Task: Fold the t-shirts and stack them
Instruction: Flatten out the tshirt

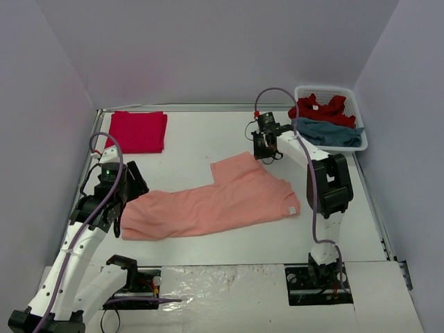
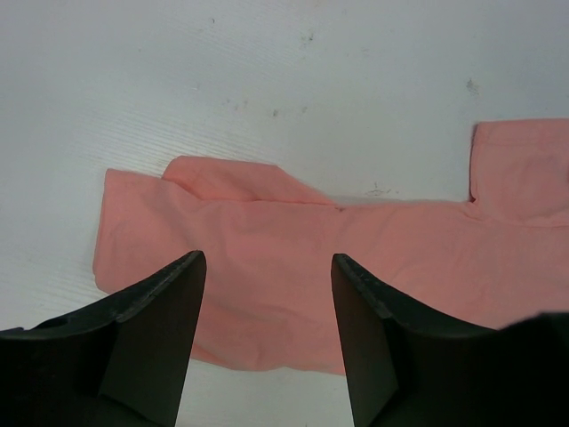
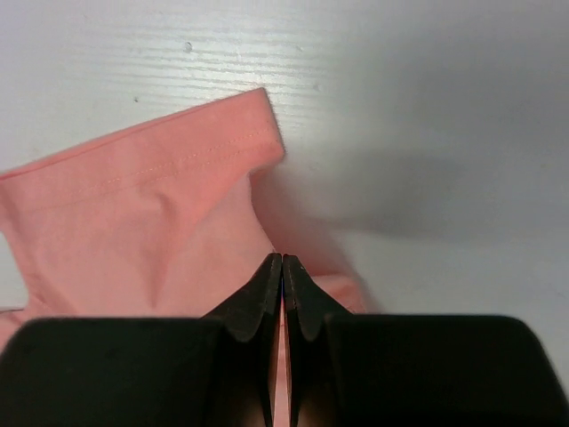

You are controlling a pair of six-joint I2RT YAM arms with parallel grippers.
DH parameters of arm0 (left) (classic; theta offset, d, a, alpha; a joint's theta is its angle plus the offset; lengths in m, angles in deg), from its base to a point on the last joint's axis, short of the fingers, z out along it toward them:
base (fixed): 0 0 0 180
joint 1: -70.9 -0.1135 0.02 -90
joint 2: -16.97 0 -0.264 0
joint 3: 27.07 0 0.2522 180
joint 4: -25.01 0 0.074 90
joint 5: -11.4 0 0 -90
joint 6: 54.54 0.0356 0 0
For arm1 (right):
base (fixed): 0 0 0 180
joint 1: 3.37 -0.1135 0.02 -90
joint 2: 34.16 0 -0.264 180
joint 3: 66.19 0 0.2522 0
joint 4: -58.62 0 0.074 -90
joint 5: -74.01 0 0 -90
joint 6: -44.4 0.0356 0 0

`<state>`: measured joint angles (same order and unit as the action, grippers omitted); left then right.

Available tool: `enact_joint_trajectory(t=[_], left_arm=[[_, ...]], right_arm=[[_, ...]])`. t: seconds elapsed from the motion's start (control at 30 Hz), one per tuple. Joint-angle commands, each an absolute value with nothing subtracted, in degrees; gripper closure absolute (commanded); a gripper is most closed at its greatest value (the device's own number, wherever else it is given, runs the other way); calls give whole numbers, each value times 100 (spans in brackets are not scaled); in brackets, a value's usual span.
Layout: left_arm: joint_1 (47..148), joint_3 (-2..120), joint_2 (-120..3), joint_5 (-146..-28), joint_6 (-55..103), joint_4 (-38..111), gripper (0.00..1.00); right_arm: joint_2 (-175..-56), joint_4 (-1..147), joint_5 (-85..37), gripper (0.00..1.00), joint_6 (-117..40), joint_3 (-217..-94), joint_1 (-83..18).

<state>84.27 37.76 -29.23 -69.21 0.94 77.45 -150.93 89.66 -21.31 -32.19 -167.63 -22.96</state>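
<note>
Progress stands at about one shirt in four. A crimson t-shirt (image 1: 138,130) lies folded flat at ten o'clock on the worktop (image 1: 208,132), the start of your stack. The salmon-orange t-shirt (image 1: 215,201) is the one in hand. It lies in the middle of the worktop, its body running from eight o'clock towards four, with one sleeve (image 1: 234,166) pointing to twelve. Only that sleeve shows, so the shirt may be doubled lengthwise, but it is far from a finished fold. At two o'clock the white basket (image 1: 360,121) holds a red t-shirt (image 1: 320,109) and a teal-blue t-shirt (image 1: 331,134), both crumpled. By my reckoning you have three shirts left to fold and stack.

Your left jaws stand apart with nothing between them, hovering over the hem end of the salmon-orange t-shirt at its nine o'clock side. Your right jaws are pressed together at the sleeve, and a sliver of salmon cloth shows between them, so they seem to pinch that shirt.

Writing: none you can read. A small white tag (image 1: 293,210) sits at the shirt's four o'clock corner, too small to make out. The cloth shows no print or logo.
</note>
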Motion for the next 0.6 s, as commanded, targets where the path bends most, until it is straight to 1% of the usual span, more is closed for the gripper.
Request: enact_joint_trajectory(t=[0.0,0.27,0.33,0.37,0.47,0.57], left_arm=[[8400,3793,-2838,-6919,75,7656,43],[8400,3802,-2830,-6919,83,7656,43],[8400,3785,-2838,-6928,83,7647,43],[8400,3785,-2847,-6928,83,7647,43],[8400,3785,-2847,-6937,83,7656,43],[8400,3785,-2847,-6937,83,7656,43]], right_arm=[[-14429,9207,-1836,100,-3145,-16696,-2358],[-14411,9303,-1889,100,-3118,-16784,-2411],[-14516,9321,-1924,83,-3118,-16845,-2411],[-14560,9330,-1933,78,-3110,-16863,-2411],[-14736,9321,-1977,69,-3110,-16924,-2420],[-14920,9330,-1951,67,-3127,-17003,-2420]])
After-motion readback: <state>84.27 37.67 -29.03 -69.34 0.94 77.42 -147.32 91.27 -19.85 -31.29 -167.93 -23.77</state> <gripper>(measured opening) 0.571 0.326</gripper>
